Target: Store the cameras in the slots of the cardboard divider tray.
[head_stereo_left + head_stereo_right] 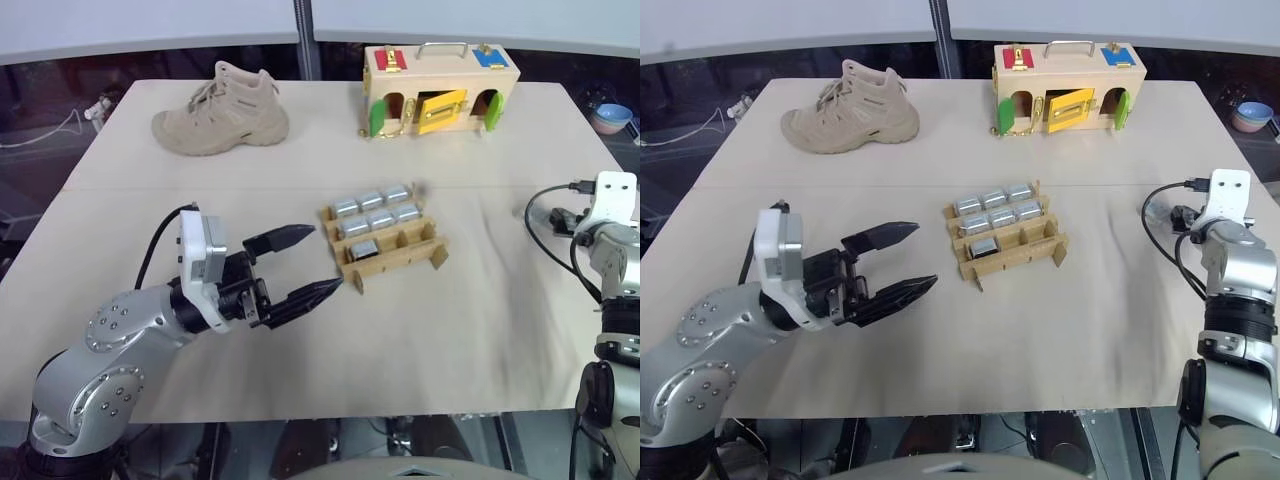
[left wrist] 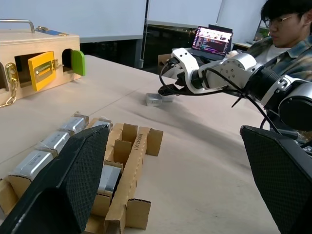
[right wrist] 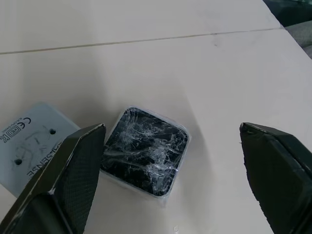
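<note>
The cardboard divider tray [image 1: 398,262] sits mid-table. Several silver-grey cameras [image 1: 371,200] fill its two far rows, and one camera [image 1: 363,249] stands in the near row's left slot. My left gripper [image 1: 318,262] hangs open just left of the tray, holding nothing. At the table's right edge, two loose cameras lie flat on the table. One shows its dark lens face [image 3: 144,156] under wrinkled film and the other shows its grey back [image 3: 34,146]. My right gripper [image 3: 170,129] hovers open just above them, with the dark-faced camera between its fingers and untouched.
A tan boot [image 1: 222,112] lies at the far left of the table, and a wooden latch box [image 1: 440,88] with coloured doors stands at the far middle. A person [image 2: 287,34] sits beyond the right edge with a laptop [image 2: 212,41]. Cables loop by my right wrist [image 1: 545,225].
</note>
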